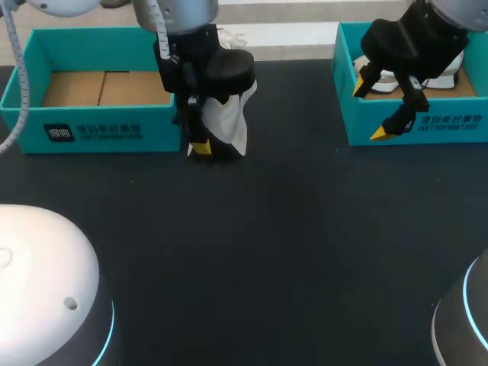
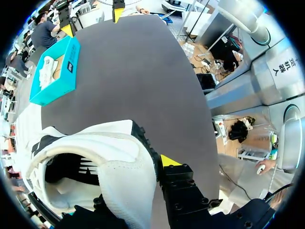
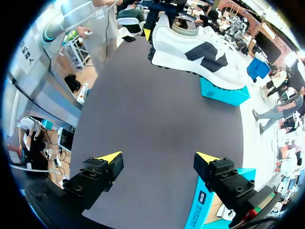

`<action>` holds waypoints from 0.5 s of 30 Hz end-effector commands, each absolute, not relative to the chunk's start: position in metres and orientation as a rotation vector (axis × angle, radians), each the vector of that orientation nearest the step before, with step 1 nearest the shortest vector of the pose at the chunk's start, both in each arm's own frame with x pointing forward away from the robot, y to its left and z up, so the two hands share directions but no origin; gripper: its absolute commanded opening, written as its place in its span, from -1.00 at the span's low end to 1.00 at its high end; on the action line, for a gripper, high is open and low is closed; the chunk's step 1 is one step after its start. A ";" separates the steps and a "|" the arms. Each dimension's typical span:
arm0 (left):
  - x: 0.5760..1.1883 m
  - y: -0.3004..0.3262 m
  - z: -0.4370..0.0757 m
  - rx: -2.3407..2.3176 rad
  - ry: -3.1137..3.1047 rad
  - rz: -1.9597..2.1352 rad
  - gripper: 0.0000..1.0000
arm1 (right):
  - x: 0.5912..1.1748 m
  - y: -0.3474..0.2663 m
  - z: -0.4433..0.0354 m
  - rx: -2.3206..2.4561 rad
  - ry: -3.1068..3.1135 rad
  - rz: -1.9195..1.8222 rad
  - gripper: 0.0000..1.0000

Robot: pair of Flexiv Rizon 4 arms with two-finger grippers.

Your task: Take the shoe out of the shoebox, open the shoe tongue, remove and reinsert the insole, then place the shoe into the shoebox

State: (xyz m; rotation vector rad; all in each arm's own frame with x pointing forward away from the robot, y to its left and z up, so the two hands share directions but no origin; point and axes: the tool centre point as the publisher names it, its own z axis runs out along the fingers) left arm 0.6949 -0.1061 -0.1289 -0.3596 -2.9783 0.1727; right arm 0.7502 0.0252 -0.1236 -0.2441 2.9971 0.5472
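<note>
White shoe (image 1: 231, 118) in left claw (image 1: 200, 145), beside dark-lettered shoebox (image 1: 152, 126)

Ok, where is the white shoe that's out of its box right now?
Head view, left side: the white shoe is gripped by the left gripper, just beside the right front corner of the left shoebox, outside it.

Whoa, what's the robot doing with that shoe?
The robot's left tool is gripping a white shoe just in front of the teal box on its left, which looks empty. I can't tell if the shoe touches the dark table. The right tool hangs open over the other teal box, where a second white shoe lies. It isn't holding anything.
</note>
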 end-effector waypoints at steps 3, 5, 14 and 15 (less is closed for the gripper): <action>0.708 -0.083 -0.118 -0.386 -2.961 0.184 -1.00 | 0.753 0.026 -0.124 -0.244 3.002 0.544 1.00; 0.717 -0.068 -0.112 -0.418 -2.944 0.200 -1.00 | 0.753 0.026 -0.124 -0.244 3.002 0.544 1.00; 0.752 0.007 -0.106 -0.535 -2.999 0.167 -1.00 | 0.753 0.026 -0.124 -0.244 3.002 0.544 1.00; 0.756 0.016 -0.107 -0.550 -2.987 0.157 -1.00 | 0.753 0.026 -0.124 -0.244 3.002 0.544 1.00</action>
